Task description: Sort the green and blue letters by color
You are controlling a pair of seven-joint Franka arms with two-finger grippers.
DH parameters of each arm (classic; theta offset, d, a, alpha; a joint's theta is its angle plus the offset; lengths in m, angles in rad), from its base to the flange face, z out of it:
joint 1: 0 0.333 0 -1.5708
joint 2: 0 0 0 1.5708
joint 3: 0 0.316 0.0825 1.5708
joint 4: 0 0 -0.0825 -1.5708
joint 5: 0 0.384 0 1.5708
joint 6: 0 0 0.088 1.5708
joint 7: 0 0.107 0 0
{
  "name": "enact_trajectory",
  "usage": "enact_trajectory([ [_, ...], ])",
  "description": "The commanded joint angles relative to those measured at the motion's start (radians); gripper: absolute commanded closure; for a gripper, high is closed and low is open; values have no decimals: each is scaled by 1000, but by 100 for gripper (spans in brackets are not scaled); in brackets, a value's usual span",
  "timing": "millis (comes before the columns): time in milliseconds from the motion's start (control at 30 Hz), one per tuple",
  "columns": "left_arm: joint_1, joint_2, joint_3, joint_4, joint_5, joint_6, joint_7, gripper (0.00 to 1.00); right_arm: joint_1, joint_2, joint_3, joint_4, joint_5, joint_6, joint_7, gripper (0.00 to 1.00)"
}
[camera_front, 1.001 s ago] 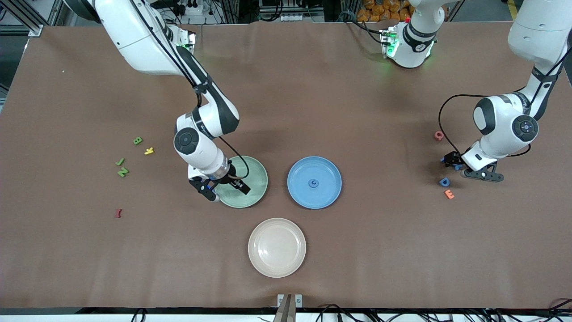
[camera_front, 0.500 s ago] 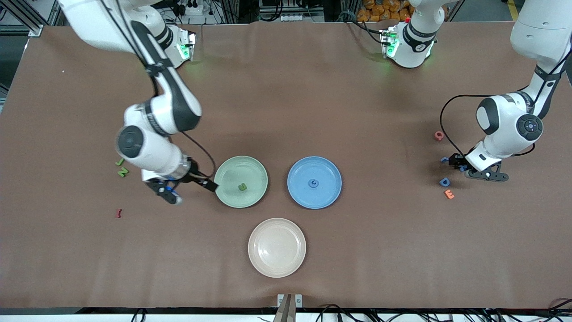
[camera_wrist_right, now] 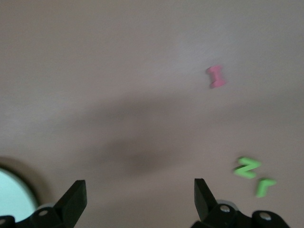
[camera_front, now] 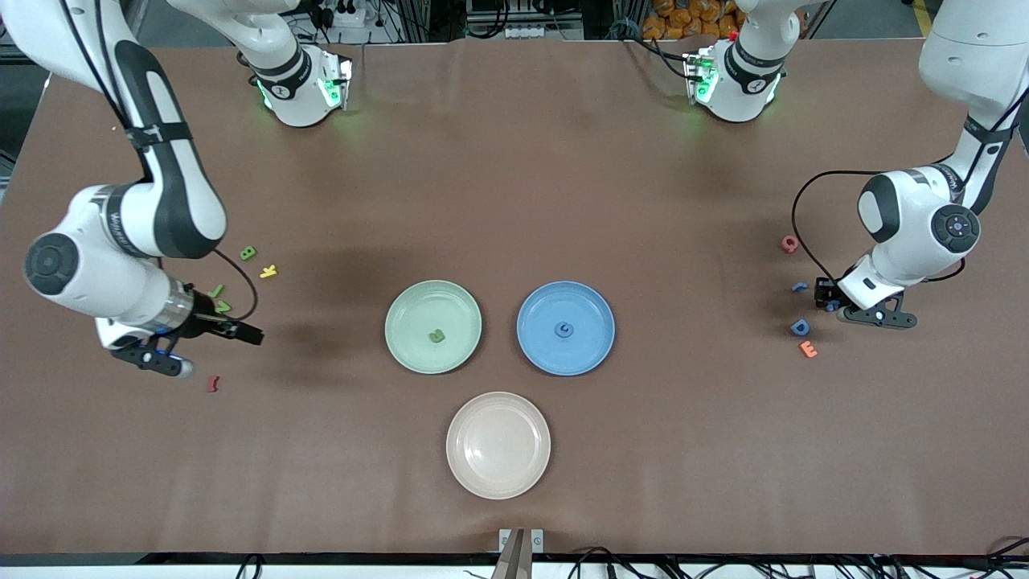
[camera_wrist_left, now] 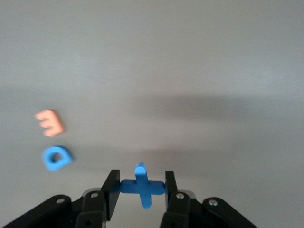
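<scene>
Only the left wrist view shows the left gripper (camera_wrist_left: 141, 187) with its fingers (camera_wrist_left: 112, 186) clamped on the blue X (camera_wrist_left: 142, 185); the blue D (camera_wrist_left: 57, 157) and orange E (camera_wrist_left: 50, 122) lie near on the desk (camera_front: 514, 185). The right gripper (camera_wrist_right: 137, 194) has its fingers partly open, nothing between; the green N (camera_wrist_right: 247, 167) lies just outside one finger.

A robotics lab: two white arms (camera_front: 137, 209) bolted at the edge of a brown-covered table (camera_front: 514, 161), green status lights on their bases (camera_front: 299, 88), loose cables (camera_front: 611, 563) along the near edge, aluminium framing (camera_front: 48, 32) around the edges.
</scene>
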State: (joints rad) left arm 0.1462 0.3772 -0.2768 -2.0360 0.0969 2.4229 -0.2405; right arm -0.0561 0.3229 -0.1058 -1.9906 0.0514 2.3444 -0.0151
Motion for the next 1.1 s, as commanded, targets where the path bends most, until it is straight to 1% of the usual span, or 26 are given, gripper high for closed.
enact_trajectory([
  [0,-106,46,-4,65,15,-21,-205,58,-13,-19,-20,-85,-18,108,-68,67],
  [200,-215,92,-4,129,15,-21,-416,57,-27,4,-31,-85,-18,130,-95,65],
  [467,-330,146,-4,200,15,-21,-618,58,-28,47,-31,-88,-18,193,-95,64],
  [667,-416,206,1,255,23,-21,-753,57,-31,82,-31,-128,-16,292,-95,64],
  [734,-445,227,7,266,29,-21,-786,57,-31,94,-31,-146,-16,331,-95,64],
  [934,-507,290,33,347,30,-21,-862,57,-30,111,-29,-186,-15,406,-94,64],
  [1067,-565,305,76,367,32,-21,-902,57,-30,111,-29,-211,-11,437,-92,64],
])
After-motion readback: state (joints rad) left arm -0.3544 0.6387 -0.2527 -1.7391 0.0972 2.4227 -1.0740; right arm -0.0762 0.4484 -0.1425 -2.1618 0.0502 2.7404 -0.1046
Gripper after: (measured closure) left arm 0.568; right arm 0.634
